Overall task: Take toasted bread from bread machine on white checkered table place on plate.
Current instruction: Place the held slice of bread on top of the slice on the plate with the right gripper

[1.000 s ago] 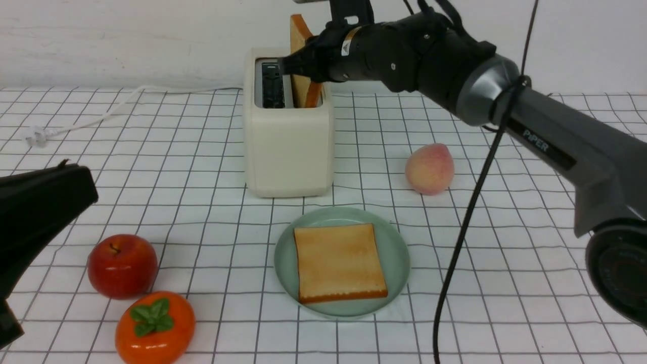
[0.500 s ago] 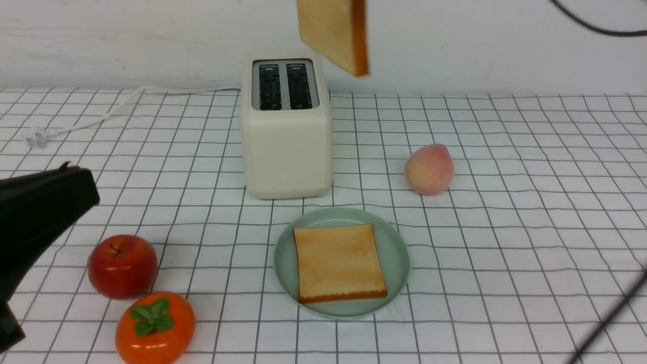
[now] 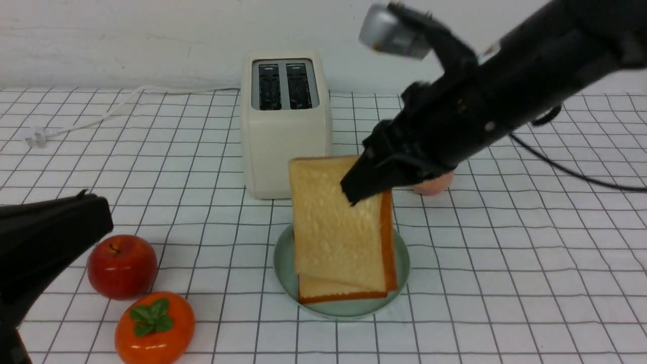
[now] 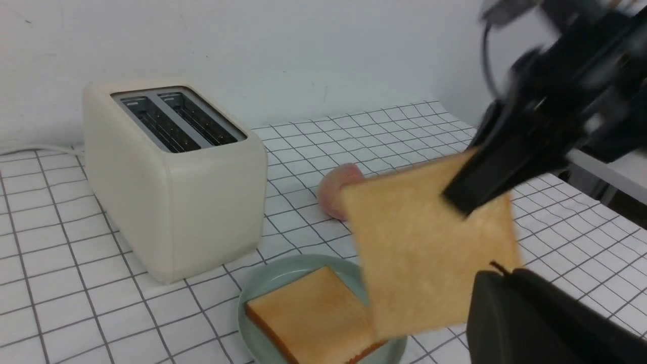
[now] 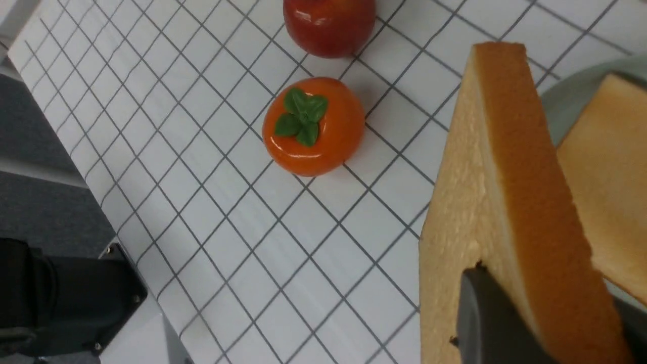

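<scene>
Open table spreads right of the plate; the bread machine stands near its far rim. The right gripper, slightly parted, pinches the hanging slice by its top corner.

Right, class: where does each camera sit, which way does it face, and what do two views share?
Front: between the arms, facing forward at bread machine and plate; right arm and left arm show.
Left wrist: on the left arm, facing bread machine; left fingers show.
Right wrist: on the right arm, looking down at persimmon; right fingers grip held toast.
Shared: held toast, all three.
</scene>
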### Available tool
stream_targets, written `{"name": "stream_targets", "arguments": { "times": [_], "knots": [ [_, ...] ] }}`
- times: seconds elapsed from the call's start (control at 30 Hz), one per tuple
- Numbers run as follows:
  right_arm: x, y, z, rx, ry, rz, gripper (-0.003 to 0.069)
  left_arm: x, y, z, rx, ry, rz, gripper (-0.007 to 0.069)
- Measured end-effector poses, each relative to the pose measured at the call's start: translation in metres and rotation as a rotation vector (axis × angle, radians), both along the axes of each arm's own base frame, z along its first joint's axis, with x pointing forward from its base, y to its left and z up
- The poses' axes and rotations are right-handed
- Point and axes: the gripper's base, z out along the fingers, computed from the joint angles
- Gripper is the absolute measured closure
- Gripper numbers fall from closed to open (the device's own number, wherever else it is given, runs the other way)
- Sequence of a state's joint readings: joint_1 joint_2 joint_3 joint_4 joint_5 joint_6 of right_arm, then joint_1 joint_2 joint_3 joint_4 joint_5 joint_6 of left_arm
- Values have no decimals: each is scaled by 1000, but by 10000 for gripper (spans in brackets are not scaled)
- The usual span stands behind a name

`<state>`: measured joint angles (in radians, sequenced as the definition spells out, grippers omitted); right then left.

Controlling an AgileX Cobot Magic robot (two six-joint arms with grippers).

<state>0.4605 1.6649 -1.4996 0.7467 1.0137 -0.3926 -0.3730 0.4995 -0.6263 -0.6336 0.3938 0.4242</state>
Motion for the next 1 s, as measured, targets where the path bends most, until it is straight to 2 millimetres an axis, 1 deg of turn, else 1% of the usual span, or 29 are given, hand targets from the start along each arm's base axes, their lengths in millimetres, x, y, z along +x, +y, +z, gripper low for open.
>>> {"name": "stream_targets", "arguments": {
  "times": [0.03,0.07,0.1,0.17,0.2,0.23,0.27,0.4,0.43,0.57,0.63,0.73,0.77,0.8,0.83,0.9,0.93,0.97,1.0],
  "knots": [
    [7,4,-19,7,20,-1,533,0,0,0,0,1,-1,638],
    [7,4,-19,7,20,-1,533,0,0,0,1,1,-1,638],
    [15,9,-36,12,33,1,533,0,0,0,2,2,-2,638],
    [26,13,-52,12,41,-11,533,0,0,0,3,4,-4,638],
    [34,13,-63,20,54,-38,533,0,0,-1,4,6,-5,638],
    [36,13,-65,23,58,-43,533,0,0,-1,4,6,-5,638],
    [45,11,-75,34,76,-81,533,0,0,-1,5,8,-7,638],
    [64,-1,-95,70,139,-166,533,-1,-1,-2,12,20,-17,638],
    [65,-2,-95,71,142,-170,533,-1,-1,-2,13,21,-18,638],
    [72,-3,-112,84,214,-213,533,-4,-3,-7,38,62,-52,637],
    [74,-3,-117,84,232,-221,516,-6,-5,-10,60,97,-80,637],
    [76,-5,-119,81,238,-228,464,-9,-7,-14,85,137,-113,637],
    [77,-7,-120,81,239,-233,405,-10,-7,-16,96,156,-128,637],
    [78,-8,-120,82,239,-237,370,-11,-8,-17,102,165,-136,637],
    [79,-11,-120,82,241,-241,318,-11,-8,-18,107,170,-140,636],
    [81,-19,-117,83,235,-256,237,-11,-8,-18,111,177,-146,635],
    [82,-21,-116,83,233,-261,223,-11,-8,-18,111,178,-146,635],
    [83,-27,-112,84,230,-273,185,-12,-8,-19,113,180,-148,634],
    [83,-28,-112,84,229,-276,181,-12,-8,-19,113,180,-148,634]
  ]
}}
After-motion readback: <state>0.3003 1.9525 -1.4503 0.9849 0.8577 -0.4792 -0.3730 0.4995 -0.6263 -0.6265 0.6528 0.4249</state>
